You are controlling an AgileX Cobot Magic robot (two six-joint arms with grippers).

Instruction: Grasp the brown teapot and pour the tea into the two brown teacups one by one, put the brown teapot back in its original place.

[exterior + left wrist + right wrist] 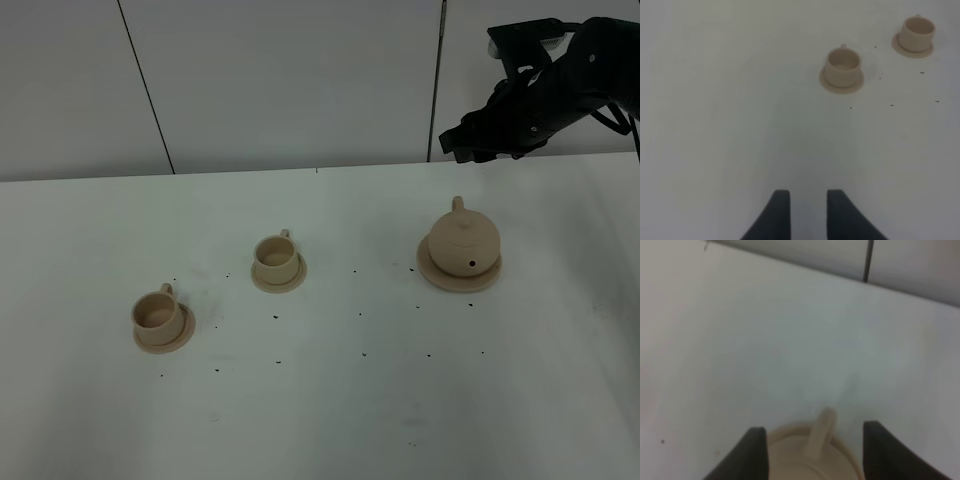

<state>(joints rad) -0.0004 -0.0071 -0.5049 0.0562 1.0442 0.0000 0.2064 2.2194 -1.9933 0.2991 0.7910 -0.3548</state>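
The brown teapot (462,240) sits upright on its wide saucer, the original place (438,274), at the right of the table. My right gripper (455,143) hangs above and behind it. In the right wrist view the right gripper (814,432) is open, its fingers (752,450) wide apart on either side of the teapot's loop handle (821,432) without touching it. The two brown teacups (275,258) (157,312) stand on their saucers left of centre; the left wrist view shows them too (842,64) (916,31). My left gripper (808,212) is open by a narrow gap, holding nothing, well away from the cups.
The white table (330,420) carries scattered small dark specks (363,354). A grey panelled wall (290,80) rises behind its far edge. The right arm's dark body (560,80) overhangs the back right corner.
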